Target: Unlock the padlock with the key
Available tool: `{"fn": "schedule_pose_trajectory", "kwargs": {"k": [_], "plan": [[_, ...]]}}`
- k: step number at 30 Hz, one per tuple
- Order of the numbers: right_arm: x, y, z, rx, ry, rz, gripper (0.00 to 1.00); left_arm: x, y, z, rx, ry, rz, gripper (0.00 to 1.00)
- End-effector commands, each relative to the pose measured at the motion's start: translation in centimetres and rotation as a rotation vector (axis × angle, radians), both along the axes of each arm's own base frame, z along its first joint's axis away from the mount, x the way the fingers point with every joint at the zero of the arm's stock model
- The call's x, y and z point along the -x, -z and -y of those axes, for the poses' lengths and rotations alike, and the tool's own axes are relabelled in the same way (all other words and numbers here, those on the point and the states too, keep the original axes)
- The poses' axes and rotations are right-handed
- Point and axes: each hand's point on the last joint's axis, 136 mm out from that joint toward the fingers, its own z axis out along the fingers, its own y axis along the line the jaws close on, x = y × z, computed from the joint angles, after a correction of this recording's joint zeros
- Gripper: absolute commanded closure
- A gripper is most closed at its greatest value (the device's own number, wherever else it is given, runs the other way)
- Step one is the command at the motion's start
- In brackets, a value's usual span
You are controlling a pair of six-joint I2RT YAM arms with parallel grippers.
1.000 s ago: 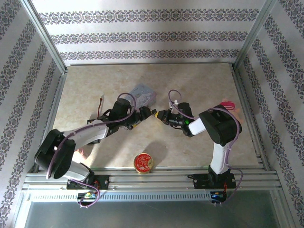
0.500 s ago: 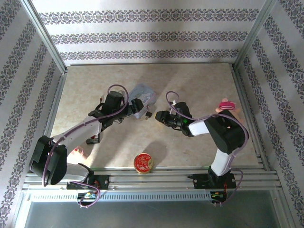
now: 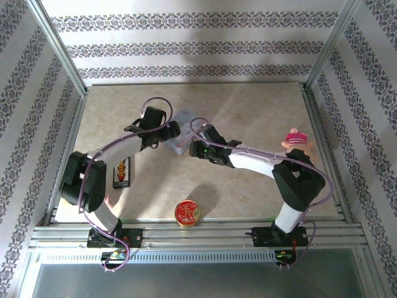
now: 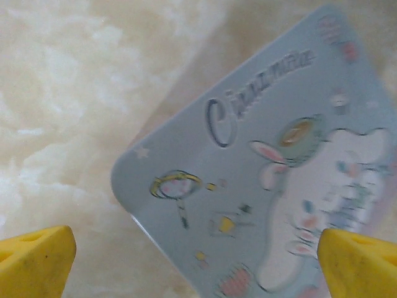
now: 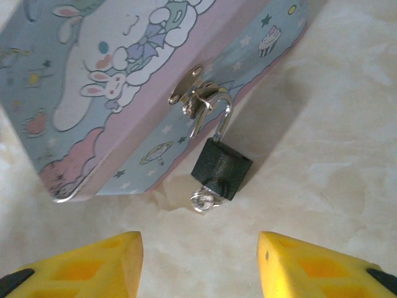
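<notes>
The pastel-blue box [image 5: 118, 81] lies on the table with a metal hasp on its front. The black padlock [image 5: 221, 167] hangs from that hasp by its shackle [image 5: 218, 115], whose short leg looks free of the body. The silvery key [image 5: 202, 200] sticks out of the padlock's underside. My right gripper [image 5: 198, 267] is open just short of the key, touching nothing. My left gripper [image 4: 198, 264] is wide open above the box lid [image 4: 260, 186]. From above, the left gripper [image 3: 170, 133] is over the box [image 3: 188, 120] and the right gripper [image 3: 195, 149] is at its near side.
A round red-and-gold tin [image 3: 187, 212] sits near the front edge between the arm bases. A small dark rack [image 3: 122, 172] lies at the left, and a pink object [image 3: 296, 137] at the right rail. Metal frame rails border the table.
My right gripper has opened and moved left, with the key left in the padlock. My left arm has swung back and left over the box lid, still open.
</notes>
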Motion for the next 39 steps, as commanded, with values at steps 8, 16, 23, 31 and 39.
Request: {"fn": "schedule_pose_trajectory", "kwargs": {"k": [8,16,23,31,39], "plan": [[-1.7,3.1,0.7,0.264,0.033,-0.018,0.42,-0.3,3.2,-2.0,0.024,-0.03,-0.088,0.23],[-3.0,3.8,-1.6,0.259,0.017,-0.011,0.41,-1.2,4.3,-3.1,0.095,-0.062,-0.095,0.4],[-3.0,5.0,-2.8,0.263,-0.014,-0.021,0.41,-1.6,3.9,-2.6,0.129,-0.047,-0.087,0.44],[-2.8,6.8,-3.1,0.32,-0.031,-0.046,0.4,-1.2,3.9,-2.6,0.142,-0.048,-0.084,0.44],[-2.2,7.8,-1.7,0.394,-0.024,-0.076,0.51,-1.1,3.9,-2.5,0.147,-0.05,-0.084,0.43]]}}
